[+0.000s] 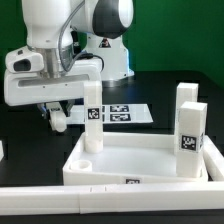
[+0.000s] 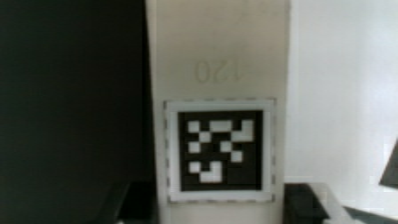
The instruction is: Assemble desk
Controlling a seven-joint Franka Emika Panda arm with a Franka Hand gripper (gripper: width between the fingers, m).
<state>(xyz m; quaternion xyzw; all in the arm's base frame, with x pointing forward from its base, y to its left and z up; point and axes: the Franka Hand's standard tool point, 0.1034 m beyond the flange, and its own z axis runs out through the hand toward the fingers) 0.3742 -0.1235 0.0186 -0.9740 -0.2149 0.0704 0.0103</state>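
The white desk panel (image 1: 130,165) lies flat with its raised rim up. Two tagged legs stand upright at its right side, one behind (image 1: 187,103) and one in front (image 1: 191,140). A third leg (image 1: 92,125) stands upright at the panel's far left corner socket. My gripper (image 1: 90,98) is shut on a fourth leg. In the wrist view this fourth leg (image 2: 217,90) runs between my fingertips (image 2: 317,203), and its black-and-white tag (image 2: 221,150) faces the camera. The gripper (image 2: 222,205) holds the fourth leg by the end. The fourth leg is left of the third.
The marker board (image 1: 128,113) lies on the black table behind the panel. A long white bar (image 1: 100,200) runs across the foreground in front of the panel. The robot's base (image 1: 110,45) stands at the back.
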